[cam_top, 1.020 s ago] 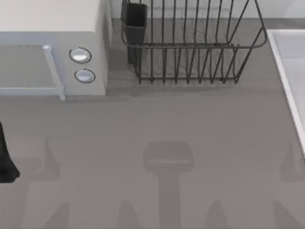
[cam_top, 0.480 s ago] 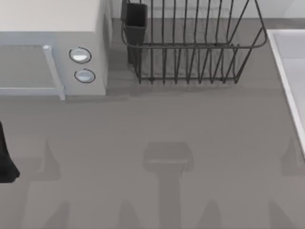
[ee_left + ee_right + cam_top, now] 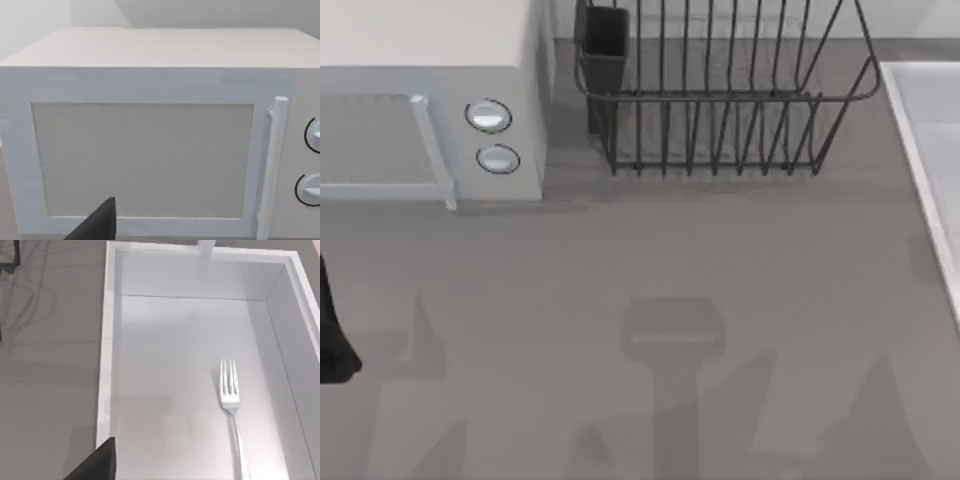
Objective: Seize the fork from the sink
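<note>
A: Fork [image 3: 231, 405] position?

B: Lying flat on the sink [image 3: 107, 340] floor, alone, touching neither wall. Tines point toward the far wall where a pale fitting stands on the rim; the handle runs back toward the camera and is cut off by the frame edge. Nothing grips it.

A: Right arm pose?

B: Its wrist camera looks down into the basin from above. One dark finger [image 3: 97, 462] of the right claw pokes into the lower edge of that view, over the near rim beside the grey tabletop [image 3: 650, 260]. The second finger is out of frame, so I cannot tell how far the claw is open. It has hold of nothing visible.

A: Left arm?

B: Parked at the left edge of the top view, a dark piece [image 3: 330, 330] on the border. Its wrist camera faces the white microwave [image 3: 150, 140] door; one finger [image 3: 100, 225] shows there, opening likewise indeterminate.

A: Anything cut off in the top view?

B: The sink is only a strip at the right edge. The dark wire dish rack [image 3: 720, 100] stands behind, partly cropped.
</note>
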You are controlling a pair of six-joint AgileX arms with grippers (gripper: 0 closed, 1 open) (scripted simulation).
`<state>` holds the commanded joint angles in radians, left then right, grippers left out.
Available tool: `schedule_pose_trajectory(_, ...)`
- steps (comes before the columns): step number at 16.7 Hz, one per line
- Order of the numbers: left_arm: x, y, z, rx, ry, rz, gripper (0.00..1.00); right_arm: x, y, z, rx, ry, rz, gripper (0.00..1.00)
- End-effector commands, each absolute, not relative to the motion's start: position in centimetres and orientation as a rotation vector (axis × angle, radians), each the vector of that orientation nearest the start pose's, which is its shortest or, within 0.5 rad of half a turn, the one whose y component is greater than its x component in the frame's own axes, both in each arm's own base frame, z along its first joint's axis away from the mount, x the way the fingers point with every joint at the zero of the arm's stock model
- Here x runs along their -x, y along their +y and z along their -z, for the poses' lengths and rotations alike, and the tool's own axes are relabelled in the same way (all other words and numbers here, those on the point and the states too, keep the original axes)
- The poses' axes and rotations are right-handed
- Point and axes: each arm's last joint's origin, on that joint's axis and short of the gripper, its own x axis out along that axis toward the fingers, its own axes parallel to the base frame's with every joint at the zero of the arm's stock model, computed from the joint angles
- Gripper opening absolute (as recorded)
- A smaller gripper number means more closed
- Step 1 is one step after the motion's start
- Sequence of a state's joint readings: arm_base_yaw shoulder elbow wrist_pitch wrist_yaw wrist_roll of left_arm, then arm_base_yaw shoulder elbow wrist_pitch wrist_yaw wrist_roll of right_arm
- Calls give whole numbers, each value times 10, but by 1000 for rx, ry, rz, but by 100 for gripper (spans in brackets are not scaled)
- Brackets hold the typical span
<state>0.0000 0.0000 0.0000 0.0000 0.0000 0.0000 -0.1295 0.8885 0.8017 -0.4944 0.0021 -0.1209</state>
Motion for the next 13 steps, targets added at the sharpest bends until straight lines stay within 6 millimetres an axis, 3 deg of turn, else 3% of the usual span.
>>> schedule_pose_trajectory(3, -106, -1, -160, 0, 0, 0, 100, -256, -44, -303, 90, 823, 98, 100)
schedule_pose_trajectory(6, -106, -1, -160, 0, 0, 0, 100, -326, -70, -290, 80, 1050, 90, 100)
schedule_pose_trajectory(10, -106, -1, -160, 0, 0, 0, 100, -400, -107, -241, 49, 1310, 61, 100)
schedule_pose_trajectory(13, -106, -1, -160, 0, 0, 0, 100, -432, -129, -198, 21, 1456, 34, 100)
